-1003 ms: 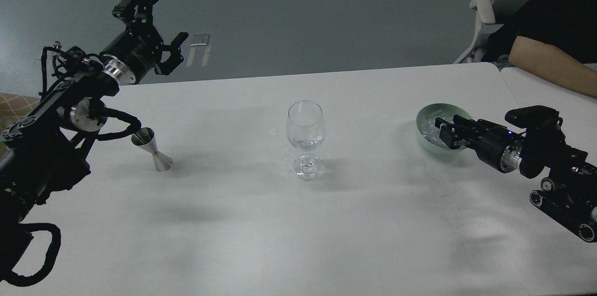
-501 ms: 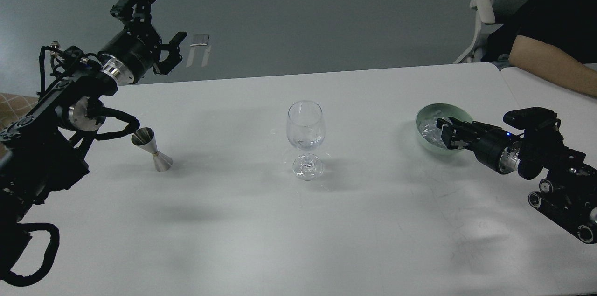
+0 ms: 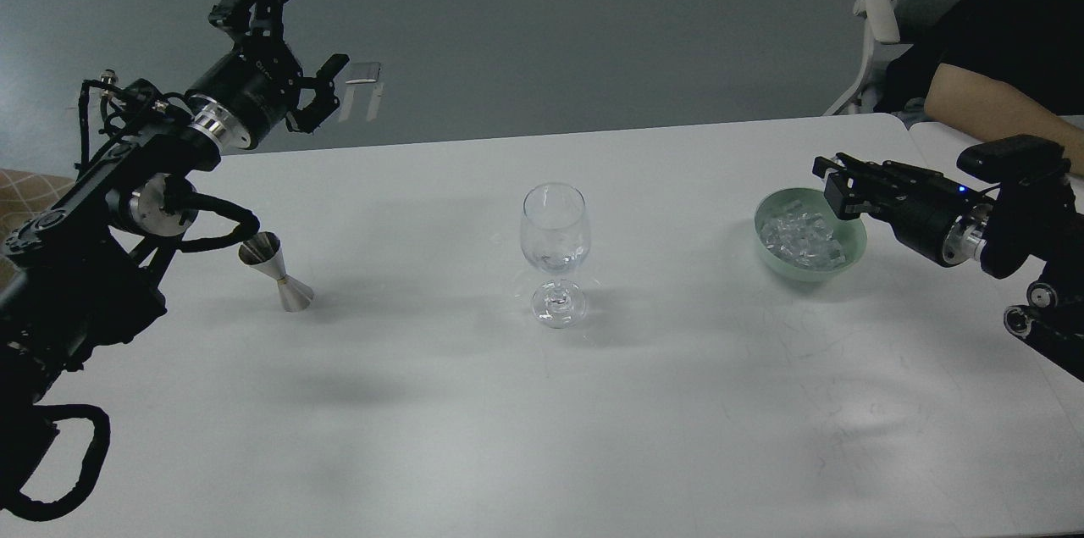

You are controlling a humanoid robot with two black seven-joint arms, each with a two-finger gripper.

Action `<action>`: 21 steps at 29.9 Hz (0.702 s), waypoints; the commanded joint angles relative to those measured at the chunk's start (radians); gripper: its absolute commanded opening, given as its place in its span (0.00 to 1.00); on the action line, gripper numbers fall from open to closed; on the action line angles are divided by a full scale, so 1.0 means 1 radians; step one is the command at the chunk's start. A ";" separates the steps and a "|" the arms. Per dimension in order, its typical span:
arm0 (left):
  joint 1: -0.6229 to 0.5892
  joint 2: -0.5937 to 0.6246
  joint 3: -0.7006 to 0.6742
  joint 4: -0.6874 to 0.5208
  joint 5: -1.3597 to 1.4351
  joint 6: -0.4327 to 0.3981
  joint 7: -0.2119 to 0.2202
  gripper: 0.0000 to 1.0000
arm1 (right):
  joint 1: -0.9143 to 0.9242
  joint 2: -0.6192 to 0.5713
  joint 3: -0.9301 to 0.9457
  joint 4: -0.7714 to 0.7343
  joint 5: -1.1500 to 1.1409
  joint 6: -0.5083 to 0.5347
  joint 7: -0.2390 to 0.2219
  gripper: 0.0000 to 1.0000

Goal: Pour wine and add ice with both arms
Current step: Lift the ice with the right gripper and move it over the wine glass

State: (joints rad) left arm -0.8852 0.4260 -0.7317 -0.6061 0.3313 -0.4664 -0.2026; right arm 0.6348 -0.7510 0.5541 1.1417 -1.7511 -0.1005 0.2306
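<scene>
A clear stemmed wine glass (image 3: 555, 250) stands upright at the table's middle. A pale green bowl (image 3: 792, 270) at the right holds several small clear ice cubes (image 3: 800, 235). My right gripper (image 3: 834, 182) hovers just above the bowl's far right rim, pointing left. Its fingers are dark and close together, and I cannot tell whether they hold a cube. My left gripper (image 3: 312, 25) is raised high beyond the table's far left edge, wide open and empty. A steel jigger (image 3: 277, 271) stands on the table below my left arm.
A person's bare forearm (image 3: 999, 119) rests on the adjoining table at the far right, with a grey chair (image 3: 898, 4) behind it. The white table (image 3: 542, 419) has its far edge just behind the glass and bowl.
My right gripper has lifted out of the bowl and moved up and to the right, uncovering the ice. My left gripper has shifted only slightly.
</scene>
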 commanded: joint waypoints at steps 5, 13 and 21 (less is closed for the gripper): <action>0.000 0.000 0.000 0.000 0.000 0.000 0.000 0.98 | 0.091 -0.088 -0.003 0.119 -0.001 0.031 0.006 0.04; -0.001 -0.003 0.000 0.000 0.000 0.000 0.002 0.98 | 0.163 -0.099 -0.006 0.177 -0.002 0.065 0.009 0.04; -0.001 -0.007 0.000 0.000 0.000 0.002 0.003 0.98 | 0.328 -0.082 -0.120 0.259 0.001 0.100 0.009 0.04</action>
State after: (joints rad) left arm -0.8869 0.4190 -0.7317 -0.6061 0.3313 -0.4667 -0.1996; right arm 0.8905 -0.8402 0.5035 1.3699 -1.7529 -0.0012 0.2395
